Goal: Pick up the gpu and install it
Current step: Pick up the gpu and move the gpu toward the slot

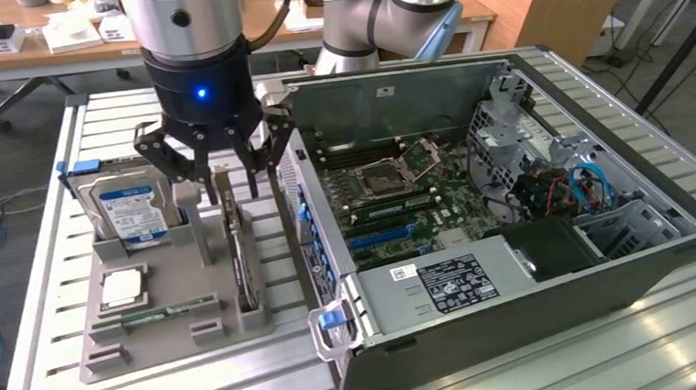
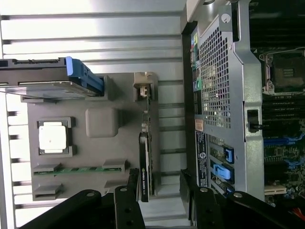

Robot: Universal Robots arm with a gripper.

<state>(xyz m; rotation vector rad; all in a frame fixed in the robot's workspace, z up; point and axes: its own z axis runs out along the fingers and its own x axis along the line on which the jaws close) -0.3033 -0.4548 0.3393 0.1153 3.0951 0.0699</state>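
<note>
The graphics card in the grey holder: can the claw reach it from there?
Probably yes. The open claw hangs just above the card, whose top edge is bare; the hard drive and computer case stand off to either side.

Thin dark gpu (image 1: 243, 257) (image 2: 144, 167) stands edgewise in gray holder (image 1: 150, 349).

The hard drive (image 1: 128, 208) label reads WD Blue; its fine print and power supply (image 1: 450, 282) sticker are illegible.

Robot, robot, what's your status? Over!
Gripper open, empty, over the gpu. It stands on edge in the tray. Hard drive alongside, apart.
</note>
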